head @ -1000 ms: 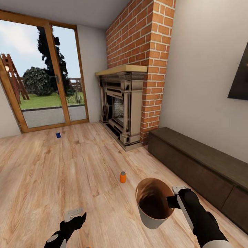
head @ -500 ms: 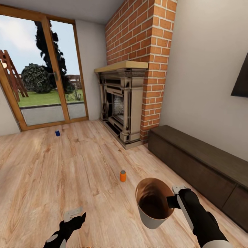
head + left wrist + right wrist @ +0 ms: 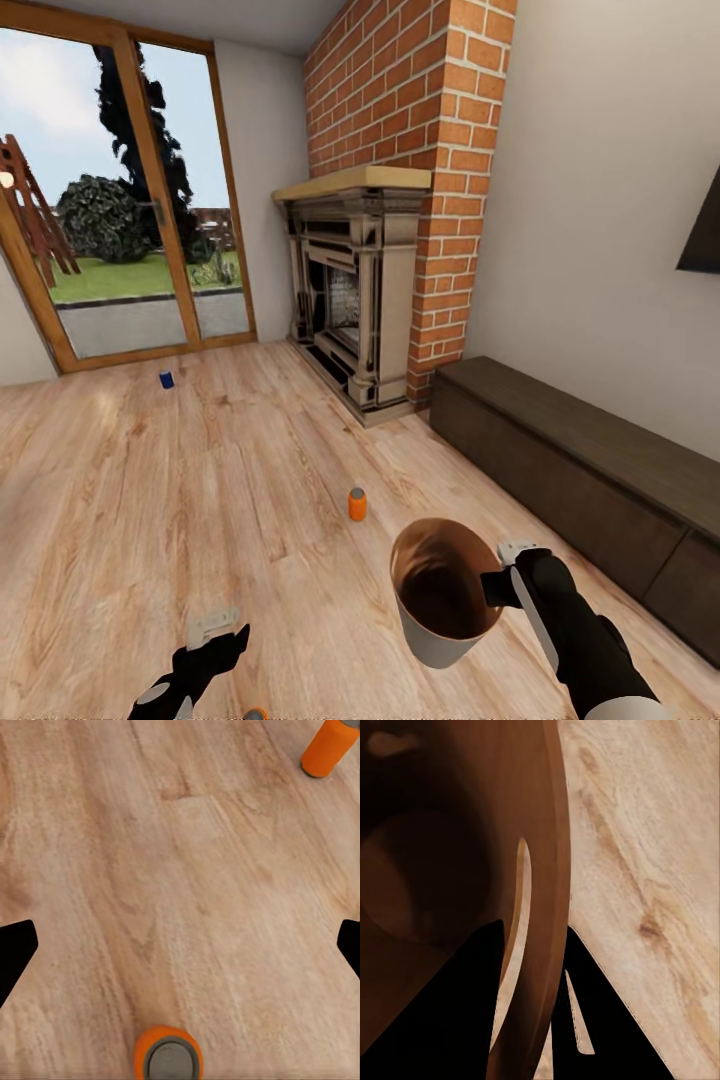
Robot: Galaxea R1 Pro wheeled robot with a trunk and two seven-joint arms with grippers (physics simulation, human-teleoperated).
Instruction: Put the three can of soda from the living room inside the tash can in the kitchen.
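At the far left of the head view, glass doors (image 3: 120, 200) looked out on a lawn, and 1 blue can (image 3: 166, 379) stood upright on the wood floor (image 3: 120, 500) just in front of them, well apart from both arms. Nearer, the left gripper (image 3: 213, 628) hung low over the floor with nothing in it; in the left wrist view its 2 dark fingers (image 3: 15, 952) stood wide apart at either edge of the picture. An orange can (image 3: 168, 1056) stood upright almost under that hand, its pale top facing up and its long axis vertical, close in front of the gap between the fingers. A 2nd orange can (image 3: 357, 503) stood upright farther ahead toward the fireplace (image 3: 350, 290). That made 3 cans in all, 2 orange and 1 blue, all on the floor and none in the bin. To the right, the right gripper (image 3: 503, 585) held the 1 trash can (image 3: 440, 590) tilted off the floor, mouth up and empty, with the fingers (image 3: 450, 1012) clamped across its rim, 1 inside and 1 outside. The free left arm was clearly nearer the closest orange can, so the next pickup would likely be a short drop onto it. A long dark bench (image 3: 590, 470) ran along the right wall.
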